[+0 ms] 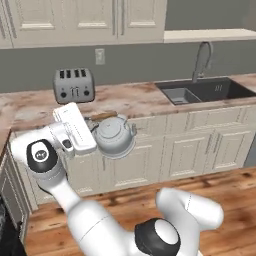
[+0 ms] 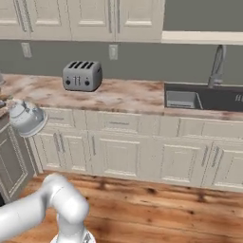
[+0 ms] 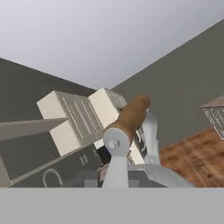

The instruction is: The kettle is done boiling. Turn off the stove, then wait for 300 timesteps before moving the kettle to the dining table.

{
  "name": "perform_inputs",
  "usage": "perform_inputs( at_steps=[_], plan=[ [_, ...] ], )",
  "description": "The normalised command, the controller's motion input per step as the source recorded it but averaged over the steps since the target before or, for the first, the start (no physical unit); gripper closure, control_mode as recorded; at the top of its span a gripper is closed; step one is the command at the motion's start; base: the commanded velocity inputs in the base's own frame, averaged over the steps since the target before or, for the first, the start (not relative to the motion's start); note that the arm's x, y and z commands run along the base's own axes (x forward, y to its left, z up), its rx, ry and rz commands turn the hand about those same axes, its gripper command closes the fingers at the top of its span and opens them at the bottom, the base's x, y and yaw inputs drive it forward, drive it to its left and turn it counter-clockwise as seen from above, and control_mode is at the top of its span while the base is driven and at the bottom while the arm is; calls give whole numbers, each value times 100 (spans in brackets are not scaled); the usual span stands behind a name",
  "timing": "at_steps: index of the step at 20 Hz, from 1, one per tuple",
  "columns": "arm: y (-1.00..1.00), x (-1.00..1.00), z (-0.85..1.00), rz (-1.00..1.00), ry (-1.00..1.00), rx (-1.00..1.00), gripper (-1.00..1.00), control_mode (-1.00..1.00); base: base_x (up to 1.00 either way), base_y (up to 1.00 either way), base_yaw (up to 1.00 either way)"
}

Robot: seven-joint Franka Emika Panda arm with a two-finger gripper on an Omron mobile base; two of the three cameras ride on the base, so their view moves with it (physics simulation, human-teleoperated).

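A white robot arm holds the silver kettle (image 1: 116, 136) in mid-air by the metal bracket at one end of its brown wooden handle bar (image 1: 104, 116), the gripper (image 1: 89, 120) clamped on that bracket. The kettle hangs tilted in front of the cream cabinets, below and right of the toaster (image 1: 74, 85) on the marbled counter (image 1: 135, 97).
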Motion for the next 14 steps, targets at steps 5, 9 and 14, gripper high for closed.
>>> perform_inputs(
  at_steps=[5,9,14],
  plan=[
    [0,0,0,0,0,0,100,100,-28,9,-58],
    [0,0,0,0,0,0,100,100,-22,4,-58],
    [0,0,0,0,0,0,100,100,-21,3,-58]
  ],
)
